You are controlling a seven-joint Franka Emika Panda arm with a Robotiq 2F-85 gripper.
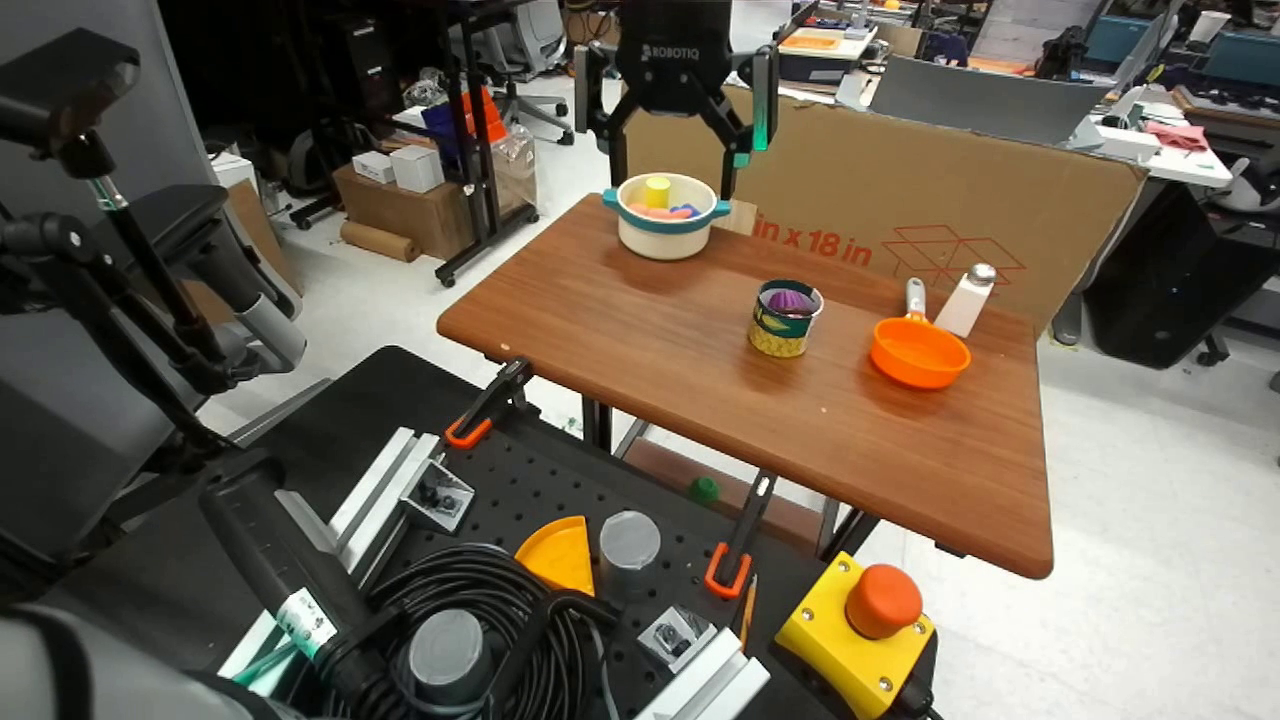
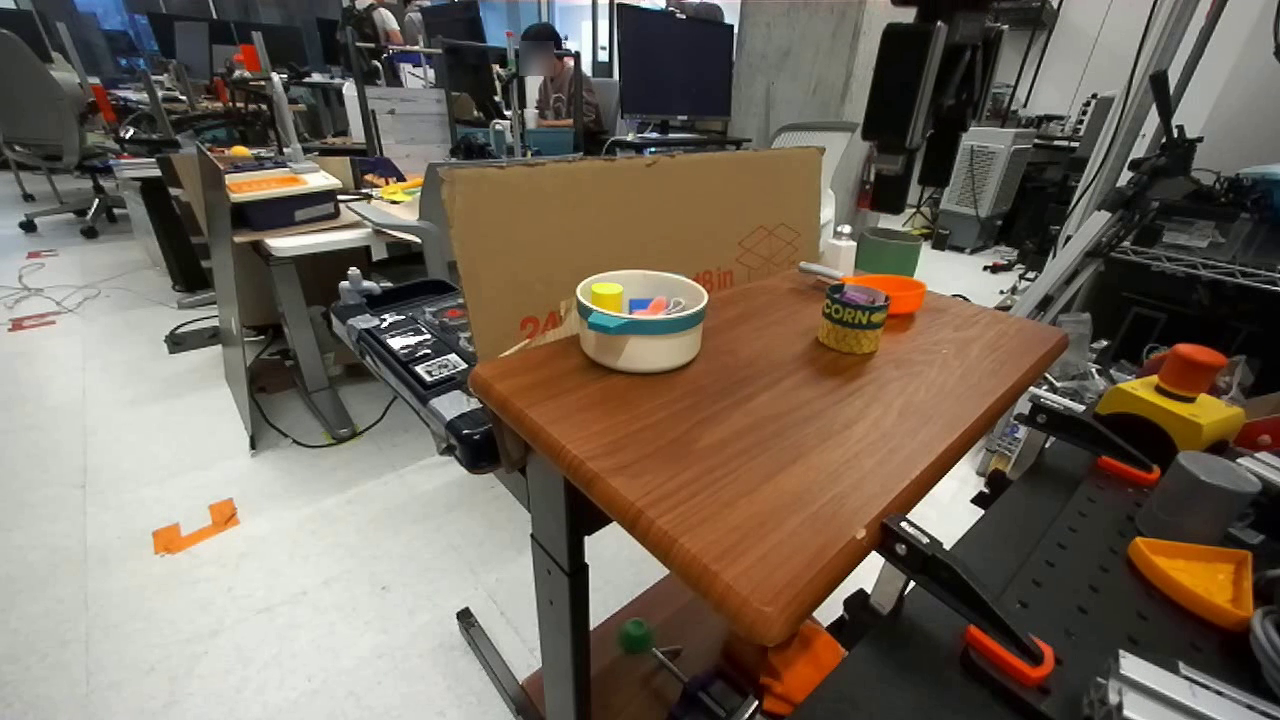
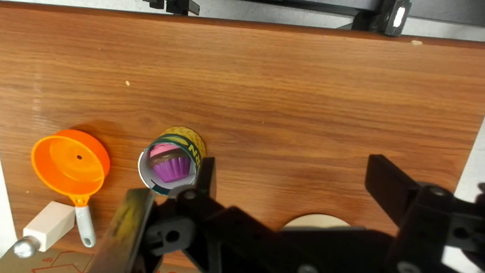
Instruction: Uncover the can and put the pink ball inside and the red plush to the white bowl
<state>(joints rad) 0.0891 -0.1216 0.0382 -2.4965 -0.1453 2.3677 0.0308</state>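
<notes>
Cluttered, pale-floored workroom around a brown wood-grain tabletop. Black jaws hang above, spread wide; lower than them, round white teal-rimmed bowl, yellow-and-green cylindrical can.

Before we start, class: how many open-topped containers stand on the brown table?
3: the white pot with teal handles near one end, the orange pan beside the white shaker, and the corn can between pot and pan. None seems hidden.
</notes>
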